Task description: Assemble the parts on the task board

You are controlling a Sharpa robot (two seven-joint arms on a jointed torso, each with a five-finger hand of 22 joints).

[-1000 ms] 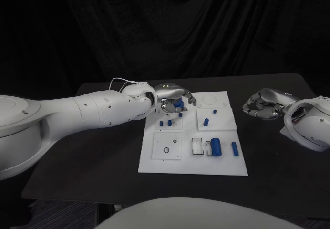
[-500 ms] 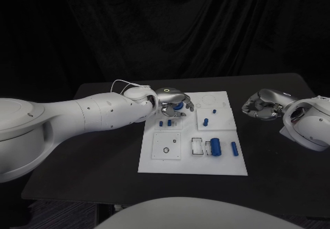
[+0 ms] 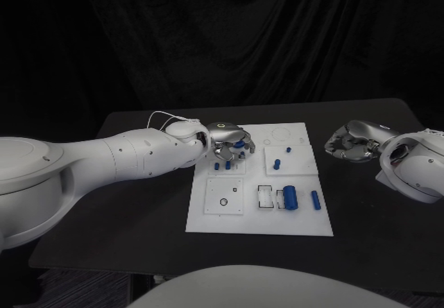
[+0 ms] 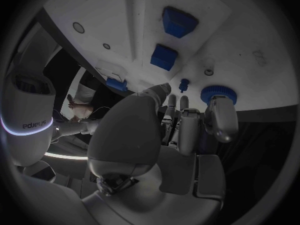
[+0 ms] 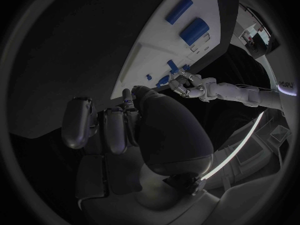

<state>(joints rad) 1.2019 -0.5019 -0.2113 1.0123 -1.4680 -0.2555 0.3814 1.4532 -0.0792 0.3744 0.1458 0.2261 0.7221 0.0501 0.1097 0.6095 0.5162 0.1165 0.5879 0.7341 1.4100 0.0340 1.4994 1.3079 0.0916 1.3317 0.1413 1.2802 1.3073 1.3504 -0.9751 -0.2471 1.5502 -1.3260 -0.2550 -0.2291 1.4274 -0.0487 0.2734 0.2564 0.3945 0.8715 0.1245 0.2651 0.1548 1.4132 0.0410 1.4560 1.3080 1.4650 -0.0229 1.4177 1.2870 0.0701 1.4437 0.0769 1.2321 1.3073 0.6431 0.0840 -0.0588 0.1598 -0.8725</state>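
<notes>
Left hand (image 3: 228, 142) has drawn back slightly over the task board (image 3: 261, 221).

Black table (image 3: 138, 192) w/ dark curtain (image 3: 231, 45) behind.

Left hand (image 3: 228, 140) fingers curled downward; right hand (image 3: 353, 142) curled, empty.

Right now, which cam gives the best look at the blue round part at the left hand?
Left wrist view: the blue round part sits close, its lower part covered by a left hand finger. Head view shows it small, partly hidden; right wrist view shows a distant blue speck.
</notes>
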